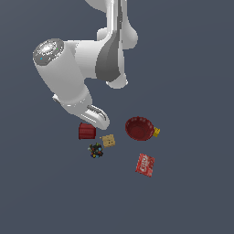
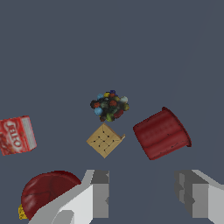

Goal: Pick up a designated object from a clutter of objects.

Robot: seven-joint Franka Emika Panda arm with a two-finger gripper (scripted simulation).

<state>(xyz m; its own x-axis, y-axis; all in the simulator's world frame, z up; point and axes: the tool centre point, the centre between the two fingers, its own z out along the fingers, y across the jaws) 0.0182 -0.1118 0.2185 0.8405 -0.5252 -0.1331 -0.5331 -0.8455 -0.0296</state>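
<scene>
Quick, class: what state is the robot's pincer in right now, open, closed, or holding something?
Pincer: open and holding nothing; the wrist view shows its two fingers spread wide, with the red cup lying beyond them, untouched.

Simulator render — flat grey floor (image 1: 192, 68), featureless

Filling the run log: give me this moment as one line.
phase: approach | gripper: open, empty | target: red cup, lying on its side, ungrasped | nearby: tan cracker square, multicoloured cluster
</scene>
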